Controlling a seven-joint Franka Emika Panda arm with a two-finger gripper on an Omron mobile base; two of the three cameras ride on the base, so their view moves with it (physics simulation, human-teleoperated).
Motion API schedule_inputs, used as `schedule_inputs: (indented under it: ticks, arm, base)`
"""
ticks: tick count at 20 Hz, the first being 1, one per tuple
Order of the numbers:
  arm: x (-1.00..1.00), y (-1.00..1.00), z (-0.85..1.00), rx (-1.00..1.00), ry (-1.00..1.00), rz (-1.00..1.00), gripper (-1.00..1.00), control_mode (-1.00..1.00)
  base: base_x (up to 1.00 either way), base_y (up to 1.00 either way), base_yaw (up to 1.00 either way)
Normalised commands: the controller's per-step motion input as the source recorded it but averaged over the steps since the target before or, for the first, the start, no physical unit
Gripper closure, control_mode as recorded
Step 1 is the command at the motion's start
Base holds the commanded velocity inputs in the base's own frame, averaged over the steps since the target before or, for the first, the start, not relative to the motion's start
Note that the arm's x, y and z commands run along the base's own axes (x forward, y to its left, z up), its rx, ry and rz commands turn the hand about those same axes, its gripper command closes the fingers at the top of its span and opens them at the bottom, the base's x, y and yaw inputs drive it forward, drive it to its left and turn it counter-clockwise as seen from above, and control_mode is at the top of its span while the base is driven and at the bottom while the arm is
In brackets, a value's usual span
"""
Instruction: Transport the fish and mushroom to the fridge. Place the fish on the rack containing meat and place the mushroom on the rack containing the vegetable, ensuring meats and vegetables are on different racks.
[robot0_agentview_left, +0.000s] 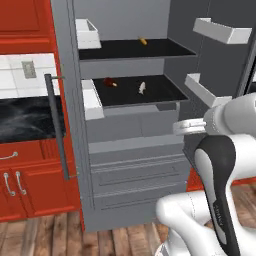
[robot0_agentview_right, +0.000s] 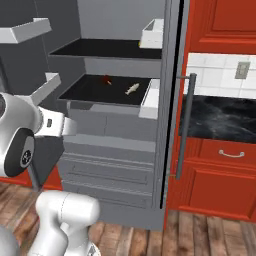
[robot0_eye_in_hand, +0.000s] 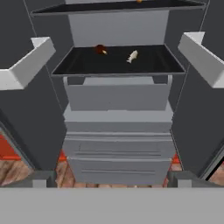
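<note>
Spread wide and empty, the two-finger gripper (robot0_eye_in_hand: 112, 181) faces the tall grey metal fridge (robot0_agentview_left: 130, 165). Its lower black shelf (robot0_agentview_left: 160, 92) holds the small pale grey-tan fish (robot0_agentview_left: 142, 88) beside the dark red meat chunk (robot0_agentview_left: 109, 82); likely light, slippery, best pinched mid-body.

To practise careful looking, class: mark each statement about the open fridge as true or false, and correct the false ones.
1. The fish lies on the lower black shelf. True.
2. The meat sits on the same shelf as the fish. True.
3. The carrot lies beside the fish. False: it is on the higher shelf.
4. The fridge doors are closed. False: both stand open.
5. The gripper holds the fish. False: the fish lies on the shelf, apart from the arm.
</note>
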Motion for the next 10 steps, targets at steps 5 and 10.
schedule_inputs:
  ticks: [5, 10]
  arm:
    - [0.00, 0.00, 0.00, 0.00, 0.00, 0.00, -1.00, 1.00]
    - [0.00, 0.00, 0.00, 0.00, 0.00, 0.00, -1.00, 1.00]
  base:
    - [-1.00, 0.51, 0.02]
    - [-1.00, 0.44, 0.01]
